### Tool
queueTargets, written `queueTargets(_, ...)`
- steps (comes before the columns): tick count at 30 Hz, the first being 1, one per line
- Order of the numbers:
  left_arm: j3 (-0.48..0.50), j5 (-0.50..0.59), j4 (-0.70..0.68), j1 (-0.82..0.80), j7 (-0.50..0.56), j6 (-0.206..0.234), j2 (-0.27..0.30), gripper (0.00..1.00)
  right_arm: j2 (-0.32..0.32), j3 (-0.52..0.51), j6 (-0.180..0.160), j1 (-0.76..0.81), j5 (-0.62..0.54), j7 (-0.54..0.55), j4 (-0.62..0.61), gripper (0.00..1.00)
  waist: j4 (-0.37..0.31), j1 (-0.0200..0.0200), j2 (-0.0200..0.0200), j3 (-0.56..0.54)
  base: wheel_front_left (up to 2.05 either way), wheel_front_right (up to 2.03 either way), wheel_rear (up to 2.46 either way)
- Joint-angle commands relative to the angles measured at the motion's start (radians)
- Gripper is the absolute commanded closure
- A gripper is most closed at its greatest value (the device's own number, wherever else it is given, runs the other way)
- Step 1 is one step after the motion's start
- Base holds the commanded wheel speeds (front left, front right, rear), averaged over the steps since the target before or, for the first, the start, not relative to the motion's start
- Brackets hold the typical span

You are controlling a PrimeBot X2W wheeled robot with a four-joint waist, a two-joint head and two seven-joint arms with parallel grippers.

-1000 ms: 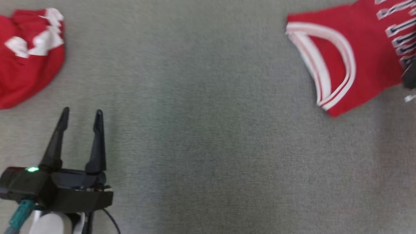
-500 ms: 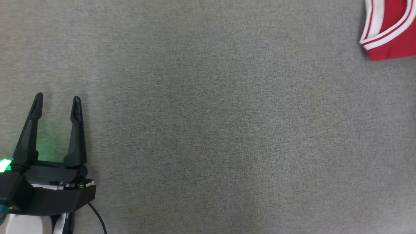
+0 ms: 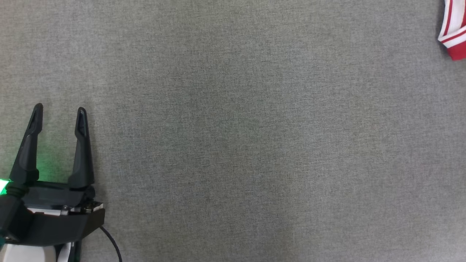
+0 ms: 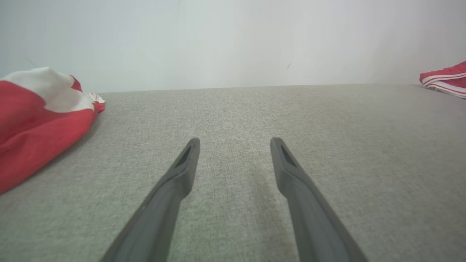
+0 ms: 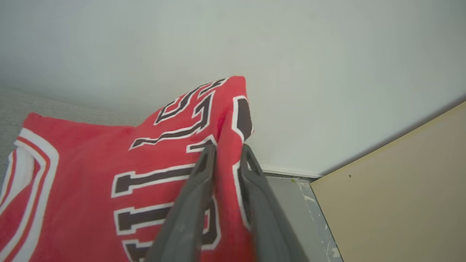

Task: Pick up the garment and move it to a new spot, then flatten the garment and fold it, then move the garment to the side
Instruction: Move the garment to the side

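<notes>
The garment is a red jersey with white trim and dark lettering, lying folded on the grey surface. A raised ridge of its fabric stands between the two fingers of my right gripper, which is opening around it near the surface's far right end. One trimmed corner of the garment shows at the top right of the head view, and the garment lies far right in the left wrist view. My left gripper hovers open and empty at the lower left; in its wrist view the left gripper points across bare cloth.
A second, crumpled red and white cloth lies left of my left gripper. The grey fabric surface spreads wide between the two. A pale wall, a strip of floor and a tan panel lie beyond the garment.
The head camera has swung, so the jersey slid to the picture's top right corner and the crumpled cloth left it. The left gripper stays open.
</notes>
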Motion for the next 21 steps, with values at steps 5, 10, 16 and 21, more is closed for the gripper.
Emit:
queueTargets(5, 0.017, 0.008, 0.007, 0.013, -0.003, 0.002, -0.007, 0.00, 0.027, -0.041, -0.003, -0.021, -0.046, -0.035, 0.010, 0.00, 0.000, 0.0000, -0.0001, -0.011, 0.00, 0.00, 0.00)
queueTargets(10, 0.020, 0.008, 0.022, 0.020, -0.003, 0.002, -0.020, 0.00, 0.059, -0.046, -0.003, -0.011, -0.039, -0.082, -0.003, 0.00, 0.000, 0.0000, -0.0001, -0.051, 0.00, 0.00, 0.00)
queueTargets(16, 0.039, 0.008, 0.059, 0.060, -0.003, 0.002, -0.054, 0.00, 0.136, -0.035, -0.003, 0.048, 0.000, -0.206, -0.061, 0.00, 0.011, 0.0000, -0.0001, -0.175, 0.00, 0.00, 0.00)
queueTargets(21, 0.064, 0.007, 0.097, 0.112, -0.003, 0.002, -0.078, 0.00, 0.221, -0.027, -0.003, 0.145, 0.012, -0.284, -0.136, 0.00, 0.016, 0.0000, -0.0001, -0.287, 0.00, 0.00, 0.00)
